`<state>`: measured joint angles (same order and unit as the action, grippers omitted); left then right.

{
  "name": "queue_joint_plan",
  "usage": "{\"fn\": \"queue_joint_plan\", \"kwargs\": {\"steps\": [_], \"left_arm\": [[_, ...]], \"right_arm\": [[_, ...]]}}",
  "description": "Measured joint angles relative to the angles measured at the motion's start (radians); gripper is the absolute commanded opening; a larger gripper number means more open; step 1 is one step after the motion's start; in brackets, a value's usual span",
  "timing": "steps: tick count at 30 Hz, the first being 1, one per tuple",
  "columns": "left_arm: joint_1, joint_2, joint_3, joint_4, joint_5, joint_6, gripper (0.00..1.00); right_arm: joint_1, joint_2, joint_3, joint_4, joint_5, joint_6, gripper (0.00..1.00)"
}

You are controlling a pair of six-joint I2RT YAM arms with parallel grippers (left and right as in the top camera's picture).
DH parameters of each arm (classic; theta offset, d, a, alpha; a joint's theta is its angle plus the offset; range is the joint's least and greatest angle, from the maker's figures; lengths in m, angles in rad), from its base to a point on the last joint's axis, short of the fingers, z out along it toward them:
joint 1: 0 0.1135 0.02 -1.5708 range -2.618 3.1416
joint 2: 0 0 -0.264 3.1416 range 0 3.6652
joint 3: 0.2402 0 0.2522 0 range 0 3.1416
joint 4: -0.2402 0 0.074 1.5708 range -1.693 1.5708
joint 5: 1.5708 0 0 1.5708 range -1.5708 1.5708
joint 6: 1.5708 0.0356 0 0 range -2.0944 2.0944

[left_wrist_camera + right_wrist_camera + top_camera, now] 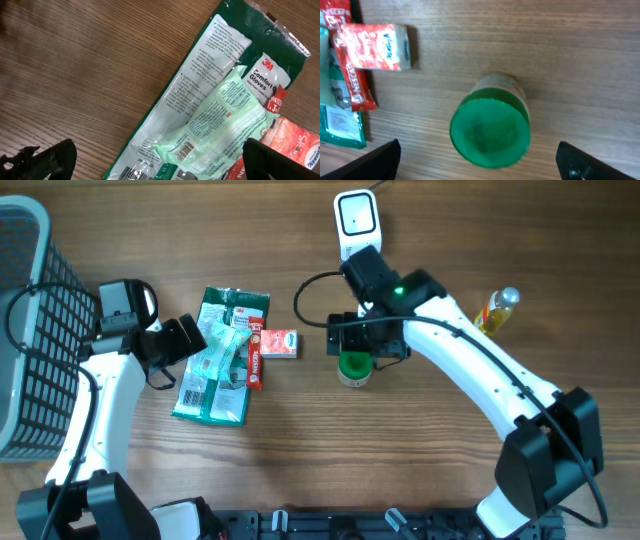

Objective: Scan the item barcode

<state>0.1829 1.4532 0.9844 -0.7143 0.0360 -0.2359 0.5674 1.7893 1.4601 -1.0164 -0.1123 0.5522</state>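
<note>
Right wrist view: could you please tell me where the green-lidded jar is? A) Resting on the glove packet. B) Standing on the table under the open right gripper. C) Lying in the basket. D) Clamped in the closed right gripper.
B: the green-lidded jar stands on the bare wooden table below the right gripper, whose jaws stand wide apart on either side without touching it.
</note>
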Motion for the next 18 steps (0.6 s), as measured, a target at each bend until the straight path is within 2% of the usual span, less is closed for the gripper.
{"fn": "queue_joint_plan", "kwargs": {"steps": [13, 18], "left_arm": [[0.0, 0.0, 0.0, 0.0, 0.0, 0.0, 1.0], [0.0, 0.0, 0.0, 0.0, 0.0, 0.0, 1.0]], "right_arm": [[0.006, 0.0, -0.105, 0.109, 0.001, 0.0, 0.99], [0.006, 0.042, -0.132, 0.133, 0.001, 0.0, 0.96]]}}
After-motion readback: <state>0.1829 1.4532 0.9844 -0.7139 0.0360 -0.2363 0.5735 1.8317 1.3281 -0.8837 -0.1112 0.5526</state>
